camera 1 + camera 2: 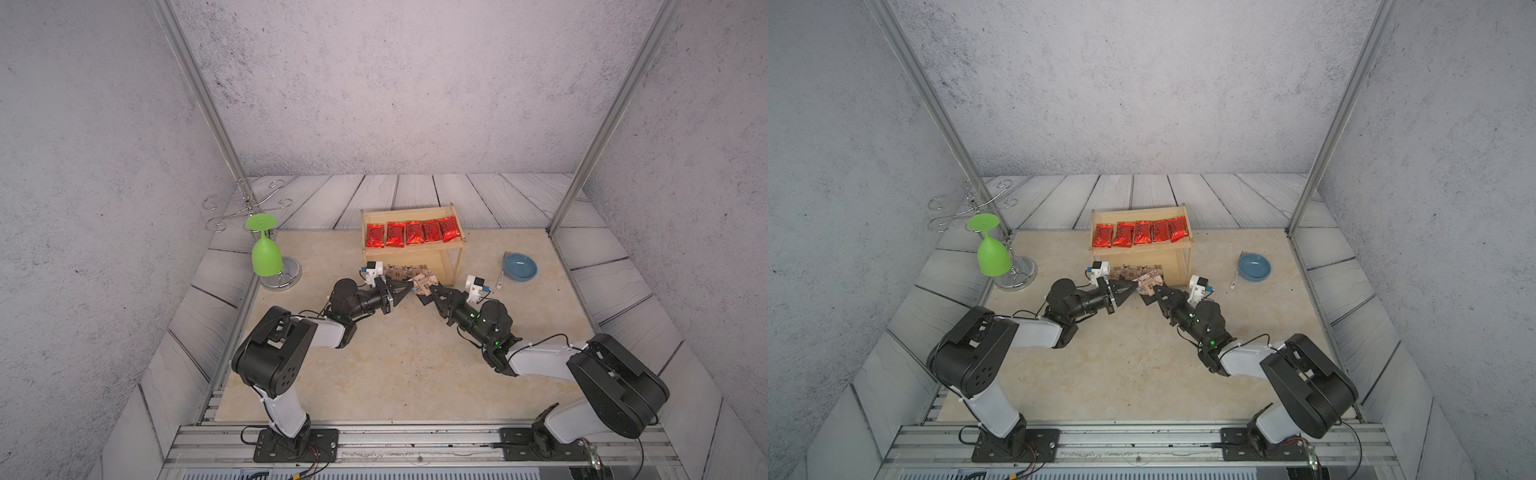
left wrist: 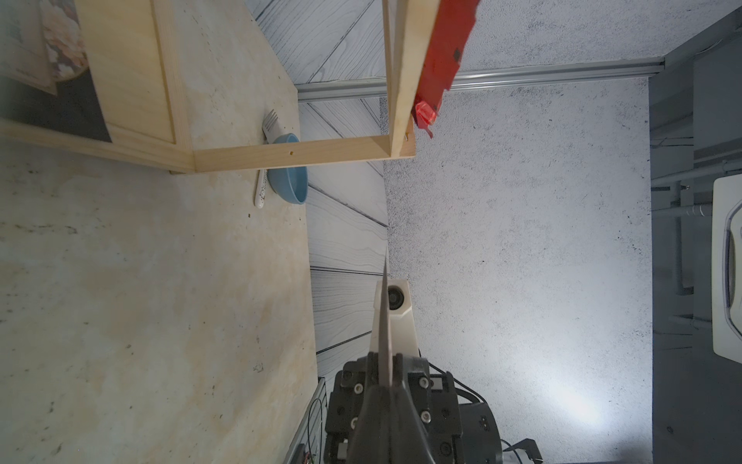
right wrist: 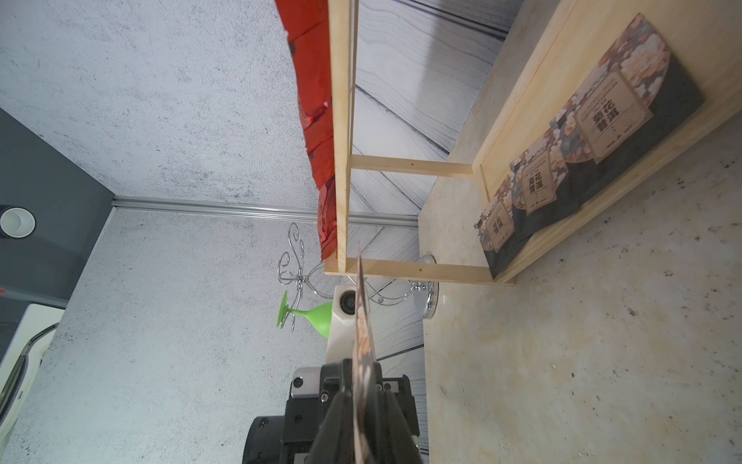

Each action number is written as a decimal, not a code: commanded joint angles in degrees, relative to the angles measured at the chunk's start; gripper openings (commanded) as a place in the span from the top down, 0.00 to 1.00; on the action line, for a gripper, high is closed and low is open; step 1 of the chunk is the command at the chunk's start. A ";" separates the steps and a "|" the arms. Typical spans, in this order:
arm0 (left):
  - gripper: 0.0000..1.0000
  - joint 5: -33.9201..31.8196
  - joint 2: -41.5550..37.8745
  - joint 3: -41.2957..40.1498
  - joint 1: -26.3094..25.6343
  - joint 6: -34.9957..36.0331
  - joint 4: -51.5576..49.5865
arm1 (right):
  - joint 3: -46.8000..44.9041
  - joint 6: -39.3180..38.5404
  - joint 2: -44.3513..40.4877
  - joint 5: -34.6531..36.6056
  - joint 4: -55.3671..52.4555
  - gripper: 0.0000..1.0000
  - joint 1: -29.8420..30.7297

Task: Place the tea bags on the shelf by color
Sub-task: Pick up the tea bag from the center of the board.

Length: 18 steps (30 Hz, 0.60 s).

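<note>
Left gripper (image 1: 409, 286): pressed together on one corner of the held black packet (image 1: 422, 284), well above the tabletop (image 1: 395, 365) just in front of the shelf (image 1: 415, 249). In the left wrist view the packet shows edge-on, a thin strip running straight into the dark fingers (image 2: 371, 426).
Right gripper (image 1: 431, 291): at the opposite side of the same packet, nose to nose with the left gripper. In the right wrist view the packet's edge runs in between its fingers (image 3: 387, 418), which lie close on either side (whether they press the packet or stand just off it, I cannot tell).
Held black packet: spans the gap between the two grippers with its tan label facing up in both top views. It lies before the open front of the lower board, and I cannot tell whether it touches that board.
Shelf: light wood with two boards on thin posts, standing toward the back of the tabletop.
Upper board: five red sachets (image 1: 413, 232) in a row, side by side, the one at the right end slightly tilted.
Lower board: three black packets (image 3: 538, 178) lying label up in a row, each overlapping the next, toward the left part of the board.
Right of the shelf: a blue bowl (image 1: 519, 267) with a white fork (image 1: 500, 277) just beside it, well apart from both grippers.
Left of the shelf: a green glass (image 1: 266, 257) hanging upside down from a wire rack (image 1: 249, 203).
</note>
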 commanded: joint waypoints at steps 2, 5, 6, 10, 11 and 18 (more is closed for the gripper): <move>1.00 0.58 0.53 -0.81 0.42 0.03 2.17 | -0.84 4.50 -1.21 -2.08 0.42 0.88 -0.12; 1.00 0.58 0.43 -0.81 0.42 0.03 2.18 | -0.88 4.43 -1.21 -2.62 0.38 0.89 -0.13; 1.00 0.58 0.52 -0.80 0.44 0.06 2.10 | -0.95 4.37 -1.37 -2.65 0.37 0.89 -0.13; 1.00 0.58 0.49 -0.70 0.46 0.04 2.02 | -1.32 4.01 -2.15 -2.05 -0.06 0.95 -0.10; 1.00 0.58 0.47 -0.66 0.42 0.11 2.01 | -1.32 3.76 -2.47 -1.95 -0.58 0.97 -0.13; 1.00 1.71 -0.22 0.25 0.46 1.18 -1.24 | -1.06 2.29 -3.56 -1.81 -3.09 1.00 -0.15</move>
